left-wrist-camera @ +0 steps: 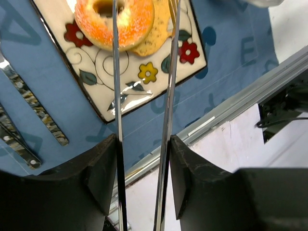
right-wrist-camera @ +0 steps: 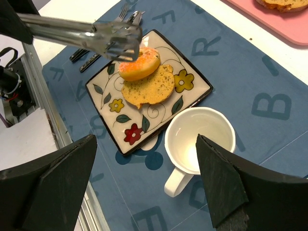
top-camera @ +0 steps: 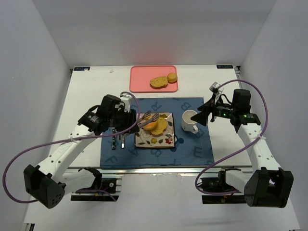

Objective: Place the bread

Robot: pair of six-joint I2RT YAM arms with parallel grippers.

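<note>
My left gripper is shut on a pair of metal tongs. The tongs' tips are over an orange ring-shaped bread, which lies on a flat herb bread slice on the flowered square plate. Whether the tips pinch the ring I cannot tell. My right gripper is open and empty, above the white mug.
A pink tray at the back holds two more bread pieces. Cutlery lies on the blue mat left of the plate. The table's metal front rail runs close to the plate.
</note>
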